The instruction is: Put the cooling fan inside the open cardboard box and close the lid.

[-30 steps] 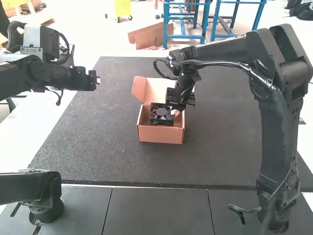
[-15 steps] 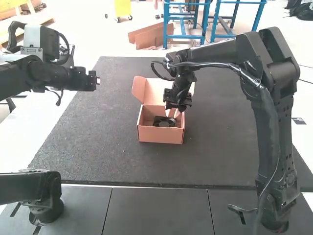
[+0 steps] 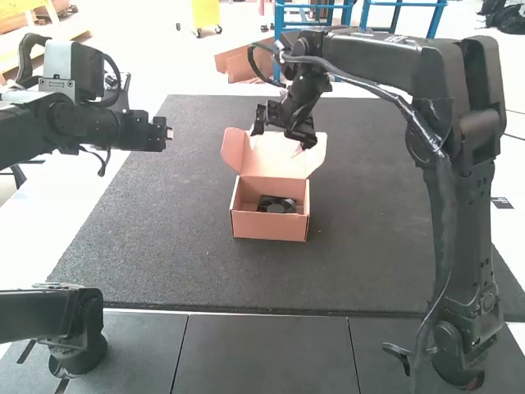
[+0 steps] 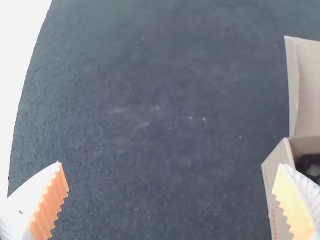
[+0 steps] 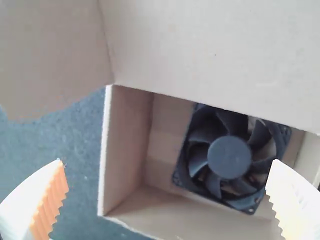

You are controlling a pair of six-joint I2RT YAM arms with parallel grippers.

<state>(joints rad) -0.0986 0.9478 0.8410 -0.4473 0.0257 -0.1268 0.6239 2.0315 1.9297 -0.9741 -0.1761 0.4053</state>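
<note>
Looking down from the high view, we see the cooling fan (image 3: pixel 275 203) lying inside the cardboard box (image 3: pixel 271 223), which sits near the middle of the black mat (image 3: pixel 164 238). The lid (image 3: pixel 277 156) is not yet closed: it stands up from the box's far edge and leans back, with a side flap (image 3: pixel 234 148) angled out on its left.

The right gripper (image 3: pixel 283 135) hangs above the raised lid, clear of the box, and we see nothing between its fingers. In the right wrist view this gripper (image 5: pixel 165 210) is spread wide and empty. Its ribbed fingers (image 5: pixel 42 202) frame the open box (image 5: pixel 125 145) below, and the fan (image 5: pixel 230 157) rests on the box floor with hub and blades facing up. The inner face of the lid (image 5: pixel 210 55) partly covers the fan's far edge.

The left gripper (image 3: pixel 164 134) hovers over the mat's left part, well apart from the box and higher than the lid. In the left wrist view we find this gripper (image 4: pixel 170 205) released too, spread wide and holding nothing. A corner of the box (image 4: pixel 292 155) and an edge of its lid (image 4: pixel 302 80) show just beside one finger.
</note>
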